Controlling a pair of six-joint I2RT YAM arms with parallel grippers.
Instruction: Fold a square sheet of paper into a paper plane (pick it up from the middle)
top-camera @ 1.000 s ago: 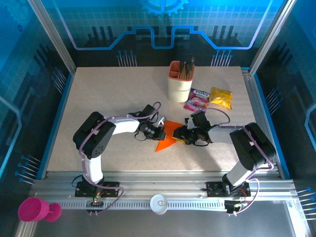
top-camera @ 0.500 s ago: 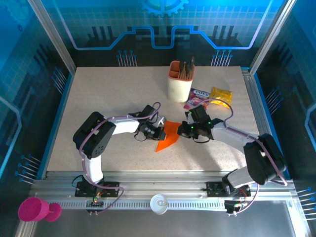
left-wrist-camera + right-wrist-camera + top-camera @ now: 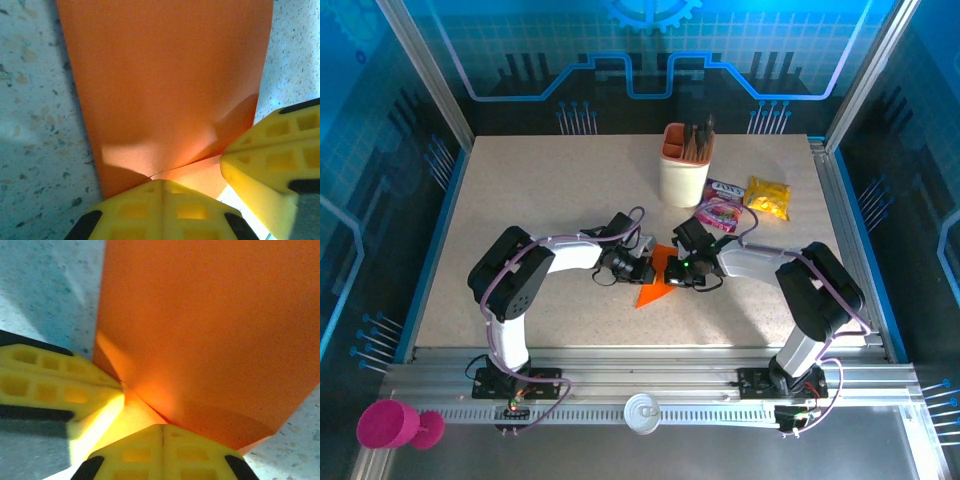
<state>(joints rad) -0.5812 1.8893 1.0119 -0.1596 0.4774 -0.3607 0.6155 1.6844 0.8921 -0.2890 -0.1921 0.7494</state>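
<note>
Top external view: the right gripper (image 3: 676, 269) has slid in beside the left gripper (image 3: 644, 267) and snapped tight on the square sheet of paper (image 3: 657, 287). Both now pinch it, mid-table, likely ready to press a fold.

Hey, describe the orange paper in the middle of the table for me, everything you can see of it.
The orange paper is thin, plain, bright and unmarked. From above it shows as a folded shape narrowing to a point toward the arms' bases, low over the speckled table. The left gripper and the right gripper are both shut on it, tips close together, and the sheet buckles into a soft crease where they pinch.
</note>
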